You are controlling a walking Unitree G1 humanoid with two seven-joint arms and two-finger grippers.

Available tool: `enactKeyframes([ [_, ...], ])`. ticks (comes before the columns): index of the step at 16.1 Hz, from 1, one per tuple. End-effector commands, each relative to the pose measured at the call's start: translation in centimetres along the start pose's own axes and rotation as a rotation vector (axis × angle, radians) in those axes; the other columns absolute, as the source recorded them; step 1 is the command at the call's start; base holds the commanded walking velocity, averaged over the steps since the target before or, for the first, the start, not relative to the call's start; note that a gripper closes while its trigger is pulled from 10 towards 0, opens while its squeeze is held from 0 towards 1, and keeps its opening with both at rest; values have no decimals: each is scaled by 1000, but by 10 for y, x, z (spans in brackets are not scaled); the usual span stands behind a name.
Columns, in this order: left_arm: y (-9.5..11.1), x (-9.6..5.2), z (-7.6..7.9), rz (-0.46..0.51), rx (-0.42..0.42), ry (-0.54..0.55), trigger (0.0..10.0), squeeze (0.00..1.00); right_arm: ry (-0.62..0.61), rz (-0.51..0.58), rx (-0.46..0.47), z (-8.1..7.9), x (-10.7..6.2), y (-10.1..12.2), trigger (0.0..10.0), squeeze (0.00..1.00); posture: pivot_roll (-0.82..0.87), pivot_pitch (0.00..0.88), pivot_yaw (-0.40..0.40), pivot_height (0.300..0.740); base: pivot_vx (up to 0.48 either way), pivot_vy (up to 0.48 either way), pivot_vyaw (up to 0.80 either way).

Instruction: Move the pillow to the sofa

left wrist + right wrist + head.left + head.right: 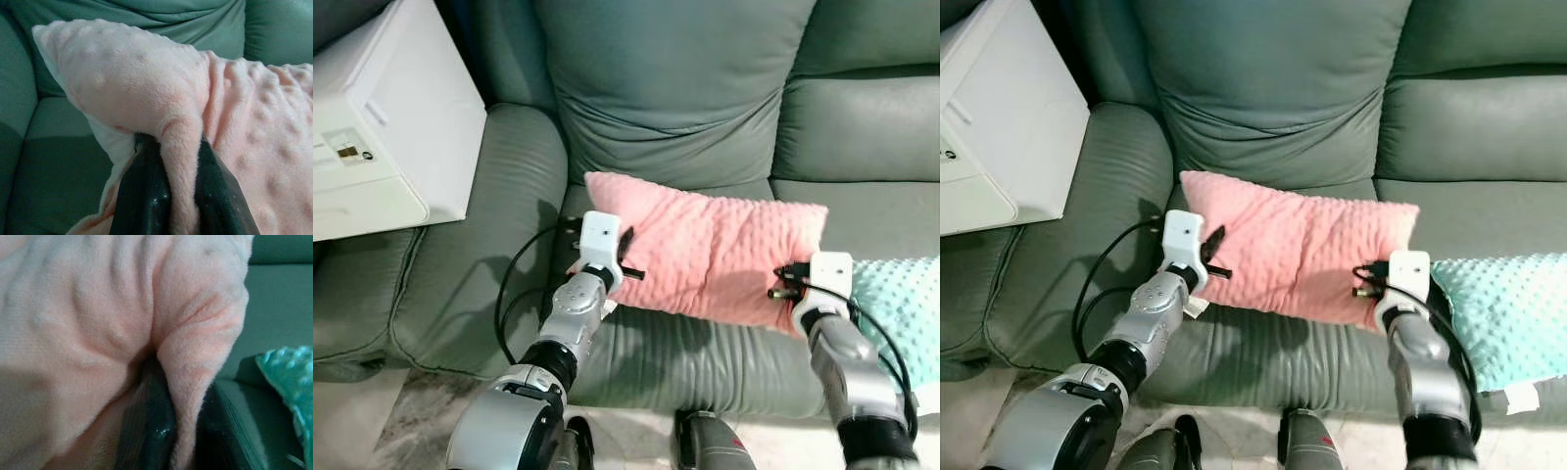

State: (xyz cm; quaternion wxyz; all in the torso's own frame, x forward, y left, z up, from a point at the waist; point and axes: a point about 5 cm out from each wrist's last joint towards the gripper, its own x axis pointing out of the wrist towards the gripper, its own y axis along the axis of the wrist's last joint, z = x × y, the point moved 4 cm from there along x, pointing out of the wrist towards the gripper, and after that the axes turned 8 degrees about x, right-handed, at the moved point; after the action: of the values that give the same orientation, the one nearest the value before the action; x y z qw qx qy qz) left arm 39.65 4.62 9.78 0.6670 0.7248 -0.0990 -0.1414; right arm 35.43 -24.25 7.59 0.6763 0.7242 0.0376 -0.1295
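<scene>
- Two jointed forearms of silver metal, each banded by a ribbed black collar near the elbow.
- A white, boxy plastic camera housing on each wrist.
- Thin black cables looping loosely beside both arms.
- Left gripper (178, 196) and right gripper (183, 431): two long, glossy black fingers apiece.

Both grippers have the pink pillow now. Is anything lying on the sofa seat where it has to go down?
Nothing visible lies under the pink pillow; the sofa seat there is bare. The teal pillow sits just beyond its right end, close to the right gripper.
</scene>
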Motion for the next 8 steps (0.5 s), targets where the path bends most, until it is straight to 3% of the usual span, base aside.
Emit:
enactKeyframes([
  [1,-13,-6,-6,-27,-19,33,10000,647,0,-13,-6,2,-1,-7,10000,518,-117,347,93,740,0,0,0],
  [2,-13,-6,-7,-27,-20,39,10000,965,-2,-6,-2,3,0,-6,10000,1000,-118,347,90,740,0,0,0],
  [8,-24,-12,-2,-46,-61,33,10000,1000,-7,14,-26,-6,-2,-11,10000,1000,-118,360,91,740,0,0,0],
])
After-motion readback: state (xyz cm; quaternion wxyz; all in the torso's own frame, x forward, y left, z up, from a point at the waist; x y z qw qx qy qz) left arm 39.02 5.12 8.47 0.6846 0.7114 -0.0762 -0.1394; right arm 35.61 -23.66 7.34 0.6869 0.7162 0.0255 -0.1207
